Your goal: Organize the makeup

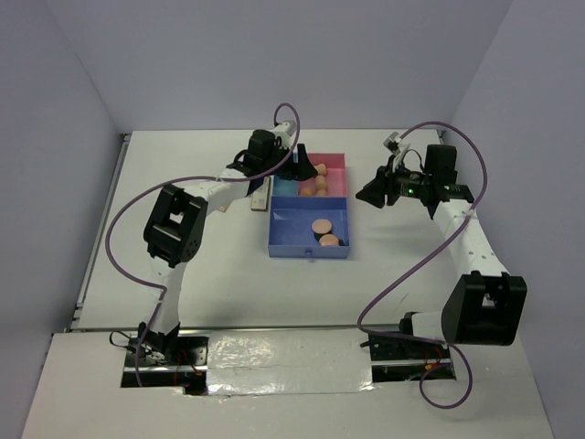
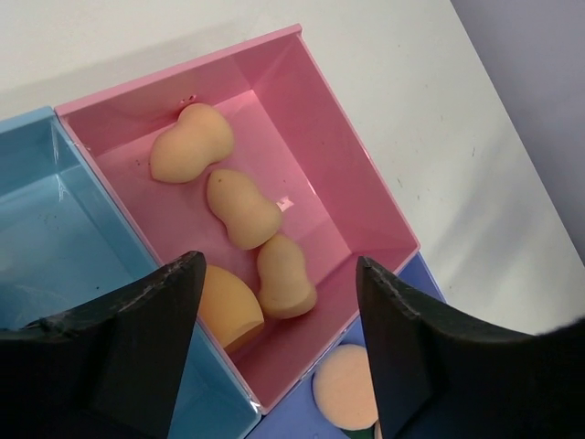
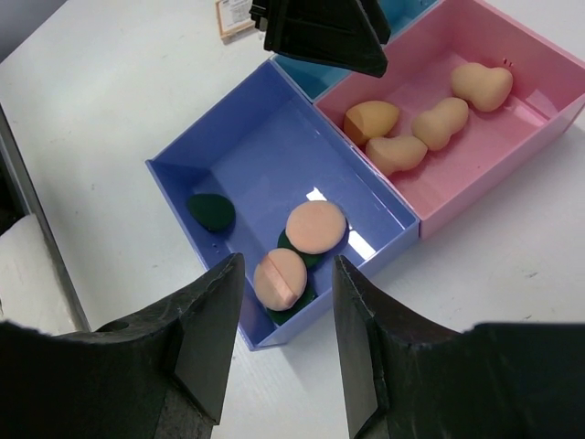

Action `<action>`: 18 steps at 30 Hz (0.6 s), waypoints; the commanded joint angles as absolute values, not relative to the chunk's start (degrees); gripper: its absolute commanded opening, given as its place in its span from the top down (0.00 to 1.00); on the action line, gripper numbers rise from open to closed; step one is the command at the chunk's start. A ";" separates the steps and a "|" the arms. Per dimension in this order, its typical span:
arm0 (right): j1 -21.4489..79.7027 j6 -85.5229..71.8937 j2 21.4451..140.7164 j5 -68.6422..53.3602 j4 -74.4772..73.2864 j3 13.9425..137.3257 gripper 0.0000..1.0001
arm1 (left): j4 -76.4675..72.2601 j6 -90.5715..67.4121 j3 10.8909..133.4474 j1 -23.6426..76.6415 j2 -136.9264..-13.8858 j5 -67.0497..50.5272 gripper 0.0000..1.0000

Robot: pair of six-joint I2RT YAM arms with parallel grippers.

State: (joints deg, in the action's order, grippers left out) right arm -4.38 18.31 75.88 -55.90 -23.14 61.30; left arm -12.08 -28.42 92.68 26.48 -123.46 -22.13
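Several peach egg-shaped sponges [image 2: 241,208] lie in the pink compartment [image 2: 347,174] of the tray; they also show in the right wrist view [image 3: 439,122]. Two peach round puffs [image 3: 316,227] rest on dark green discs in the purple compartment [image 3: 247,146], and one more green disc [image 3: 212,211] lies apart from them. A small palette [image 1: 262,195] lies on the table left of the tray. My left gripper [image 2: 279,270] is open and empty above the pink compartment. My right gripper [image 3: 283,274] is open and empty, hovering over the table right of the tray.
A light blue compartment [image 2: 55,238] sits beside the pink one with nothing showing in it. The tray [image 1: 309,251] stands mid-table on the white tabletop [image 1: 183,165]. Purple cables loop over both arms. Grey walls enclose the table's back and sides.
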 commanded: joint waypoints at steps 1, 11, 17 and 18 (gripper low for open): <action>-4.66 18.63 73.04 -55.90 -20.21 60.12 0.49 | -12.92 -26.02 94.48 26.81 -118.66 -21.62 0.22; -4.57 19.25 73.57 -55.55 -20.83 61.00 0.49 | -4.93 -22.15 89.49 22.69 -108.65 -15.48 0.90; -4.57 18.99 74.00 -55.63 -20.30 60.56 0.49 | 3.15 -21.10 83.94 17.58 -104.60 -9.86 0.27; -4.57 18.81 74.35 -55.72 -20.22 60.73 0.49 | 4.73 -20.14 83.94 17.14 -104.42 -8.10 0.19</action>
State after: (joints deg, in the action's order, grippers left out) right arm -4.38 18.68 75.22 -55.29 -22.92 60.60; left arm -1.83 -22.24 85.38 18.70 -105.82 -13.67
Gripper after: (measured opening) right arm 0.508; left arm 0.745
